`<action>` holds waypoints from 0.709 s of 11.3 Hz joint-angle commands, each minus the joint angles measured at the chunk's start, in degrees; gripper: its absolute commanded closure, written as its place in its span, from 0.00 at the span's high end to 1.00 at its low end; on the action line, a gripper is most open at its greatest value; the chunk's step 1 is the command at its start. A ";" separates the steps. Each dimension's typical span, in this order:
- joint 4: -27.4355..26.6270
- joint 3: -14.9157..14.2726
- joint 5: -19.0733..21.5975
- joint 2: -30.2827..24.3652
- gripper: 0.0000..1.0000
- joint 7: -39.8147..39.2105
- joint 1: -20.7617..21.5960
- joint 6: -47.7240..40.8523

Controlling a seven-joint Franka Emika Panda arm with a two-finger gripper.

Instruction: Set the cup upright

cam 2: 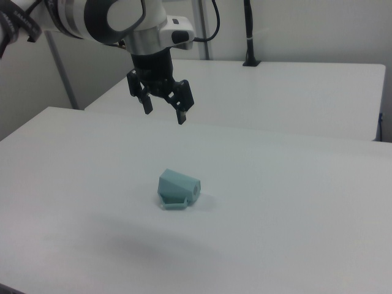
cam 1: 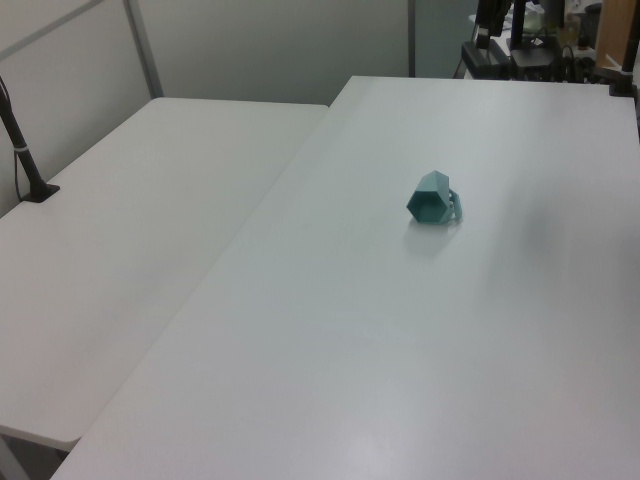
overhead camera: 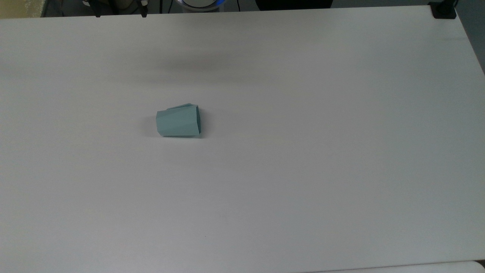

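The pale teal cup [overhead camera: 178, 122] lies on its side on the white table [overhead camera: 303, 151]. In the top view its narrower base points left and its wider mouth right. In the left view the cup [cam 1: 433, 198] shows its hexagonal open mouth toward the camera. In the right view the cup [cam 2: 178, 189] rests with its handle tab low against the table. My gripper [cam 2: 164, 114] hangs open in the air above and behind the cup in the right view, well apart from it, with nothing between its fingers.
A second white table [cam 1: 120, 230] adjoins on the left view's left, with a black clamped post [cam 1: 25, 150]. Dark equipment stands at the far edge [cam 1: 520, 40]. A black clamp [overhead camera: 443, 11] sits at the top view's upper right corner.
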 commanded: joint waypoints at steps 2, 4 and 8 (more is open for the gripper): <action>-0.11 0.39 -4.64 -0.08 1.00 0.89 0.96 -3.11; 0.85 0.30 -3.60 -0.52 1.00 0.80 0.70 -3.12; 1.65 0.21 -2.45 -0.43 1.00 1.06 -0.01 -3.73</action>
